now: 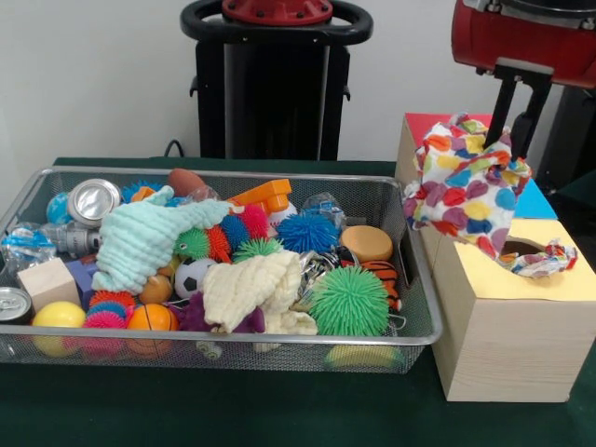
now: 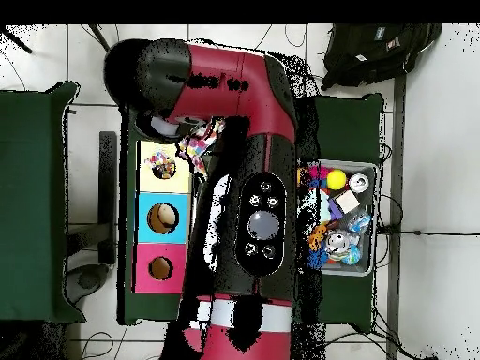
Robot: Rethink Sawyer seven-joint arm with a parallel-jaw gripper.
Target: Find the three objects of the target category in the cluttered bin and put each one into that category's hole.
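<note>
My gripper (image 1: 515, 138) hangs at the right, shut on a polka-dot cloth (image 1: 464, 177) that dangles beside the boxes, above and just left of the yellow-topped box (image 1: 484, 279). A second polka-dot cloth (image 1: 543, 258) sticks half out of the yellow top's hole (image 1: 518, 247). No other polka-dot cloth shows in the wire-mesh bin (image 1: 414, 270). In the overhead view the held cloth (image 2: 201, 142) hangs by the yellow top (image 2: 150, 152), whose hole (image 2: 164, 168) shows dotted fabric. The arm hides the gripper there.
The bin holds a mint-green cloth (image 1: 144, 237), a cream cloth (image 1: 251, 291), spiky balls, cans, a wooden block and other toys. The blue-topped box (image 2: 162, 217) and the red-topped box (image 2: 160, 268) stand behind the yellow one. The arm covers most of the bin (image 2: 361, 267) from overhead.
</note>
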